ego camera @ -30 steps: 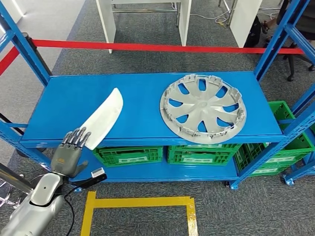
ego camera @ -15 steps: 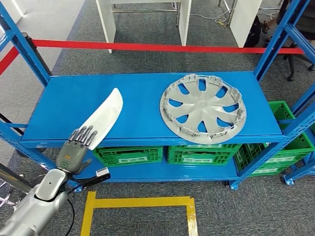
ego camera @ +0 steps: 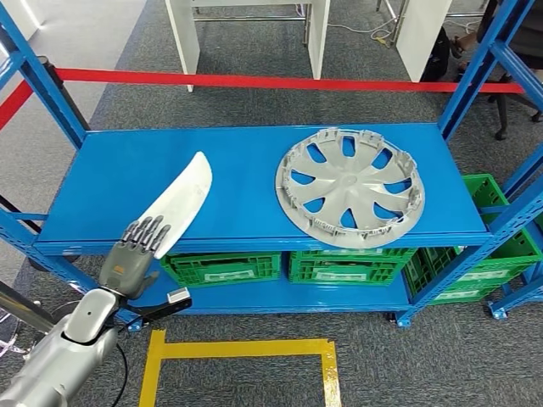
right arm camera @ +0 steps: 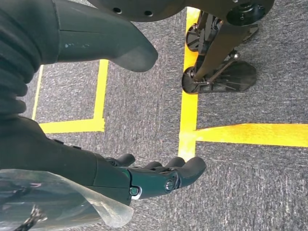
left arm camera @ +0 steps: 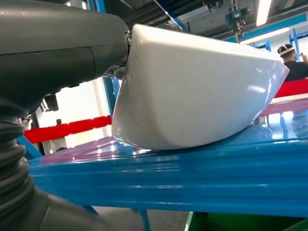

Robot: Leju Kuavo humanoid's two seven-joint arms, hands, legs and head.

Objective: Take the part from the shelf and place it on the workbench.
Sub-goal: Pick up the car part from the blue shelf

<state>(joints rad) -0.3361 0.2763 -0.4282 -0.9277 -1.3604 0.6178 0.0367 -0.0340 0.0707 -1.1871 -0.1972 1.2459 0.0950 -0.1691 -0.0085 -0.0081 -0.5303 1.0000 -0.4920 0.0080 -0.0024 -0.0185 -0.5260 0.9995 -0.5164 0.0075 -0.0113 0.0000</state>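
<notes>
White part (ego camera: 178, 203), looking light, stiff and slick, is lying at nine o'clock on the blue shelf (ego camera: 256, 170), its near end overhanging where the left hand (ego camera: 131, 254), fingers apart and holding nothing, is reaching, the hubcap (ego camera: 350, 186) beyond at three o'clock.

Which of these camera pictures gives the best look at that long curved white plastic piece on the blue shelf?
The head view: it shows the whole long curved white plastic part lying on the blue metal shelf, its near end overhanging by the left hand. The left wrist view shows the part close, end-on. The right wrist view faces the floor.
</notes>
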